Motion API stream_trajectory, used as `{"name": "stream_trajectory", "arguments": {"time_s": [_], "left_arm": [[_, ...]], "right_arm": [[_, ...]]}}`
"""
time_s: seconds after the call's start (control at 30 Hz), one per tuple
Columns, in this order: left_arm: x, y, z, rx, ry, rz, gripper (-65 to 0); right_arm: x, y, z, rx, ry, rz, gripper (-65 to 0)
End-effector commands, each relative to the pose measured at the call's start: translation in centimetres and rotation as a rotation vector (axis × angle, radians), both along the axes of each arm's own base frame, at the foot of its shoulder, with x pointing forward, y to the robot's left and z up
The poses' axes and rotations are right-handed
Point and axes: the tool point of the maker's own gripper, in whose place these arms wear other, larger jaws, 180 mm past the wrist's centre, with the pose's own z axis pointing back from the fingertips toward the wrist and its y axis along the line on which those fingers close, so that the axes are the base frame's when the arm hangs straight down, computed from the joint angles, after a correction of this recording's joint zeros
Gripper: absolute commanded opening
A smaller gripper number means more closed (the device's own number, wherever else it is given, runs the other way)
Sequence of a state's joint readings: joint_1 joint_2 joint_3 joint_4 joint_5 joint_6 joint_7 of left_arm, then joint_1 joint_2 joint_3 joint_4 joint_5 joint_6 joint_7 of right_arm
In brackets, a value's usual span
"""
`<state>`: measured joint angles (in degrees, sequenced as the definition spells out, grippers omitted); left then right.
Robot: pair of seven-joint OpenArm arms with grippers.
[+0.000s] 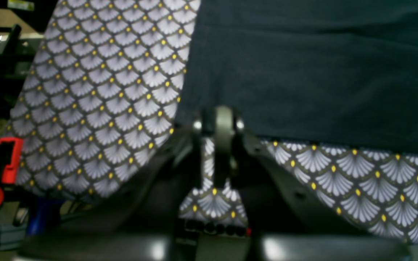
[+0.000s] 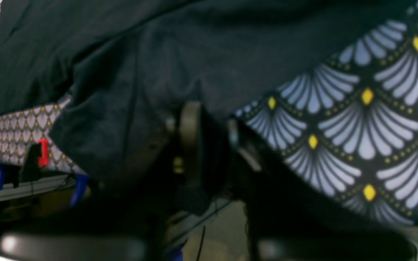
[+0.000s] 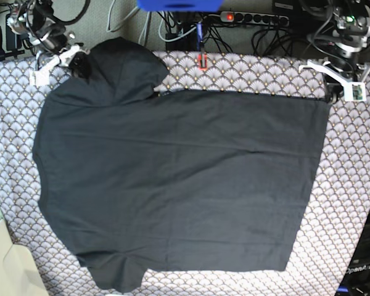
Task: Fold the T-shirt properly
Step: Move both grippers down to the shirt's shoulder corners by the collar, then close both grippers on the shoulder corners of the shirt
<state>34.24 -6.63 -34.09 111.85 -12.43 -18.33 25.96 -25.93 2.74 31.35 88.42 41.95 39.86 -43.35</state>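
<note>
1. Sleeve-folding seems in hand: the black T-shirt lies spread on the tablecloth, right gripper closing on its sleeve.
2. Left gripper beside the opposite corner; whether parted or closed, I can't tell.
3. Next likely: draw the sleeve inward.

Even, fairly bright light across the base view, the scallop-print tablecloth reading crisply; over to the left wrist view, dimmer, the black T-shirt sinking into deep shade, its folds faint; both wrist views blur heavily at the grippers up close, pale glints smearing on the metal; in the right wrist view, the cloth between the fingers goes soft and murky too.
</note>
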Motion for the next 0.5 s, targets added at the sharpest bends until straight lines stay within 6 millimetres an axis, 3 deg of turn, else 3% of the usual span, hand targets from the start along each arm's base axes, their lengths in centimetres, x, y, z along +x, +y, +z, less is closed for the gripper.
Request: {"name": "stream_trajectory", "arguments": {"time_s": [0.0, 0.1, 0.3, 0.47], "left_arm": [[0.5, 0.3, 1.1, 0.013, -0.041, 0.0, -60.7], [1.5, 0.3, 1.6, 0.009, -0.07, 0.008, -60.9], [3.5, 0.6, 0.7, -0.015, 0.013, 0.026, -61.2], [4.4, 3.0, -0.9, -0.058, 0.055, 0.119, -60.7]], "right_arm": [[-1.3, -0.1, -0.8, -0.029, 0.059, 0.037, -63.7], [-1.3, -0.1, -0.8, -0.03, 0.059, 0.037, -65.0], [-0.9, -0.1, -0.7, -0.031, 0.051, 0.039, -65.0], [-0.7, -0.1, -0.6, -0.032, 0.047, 0.039, -65.0]]}}
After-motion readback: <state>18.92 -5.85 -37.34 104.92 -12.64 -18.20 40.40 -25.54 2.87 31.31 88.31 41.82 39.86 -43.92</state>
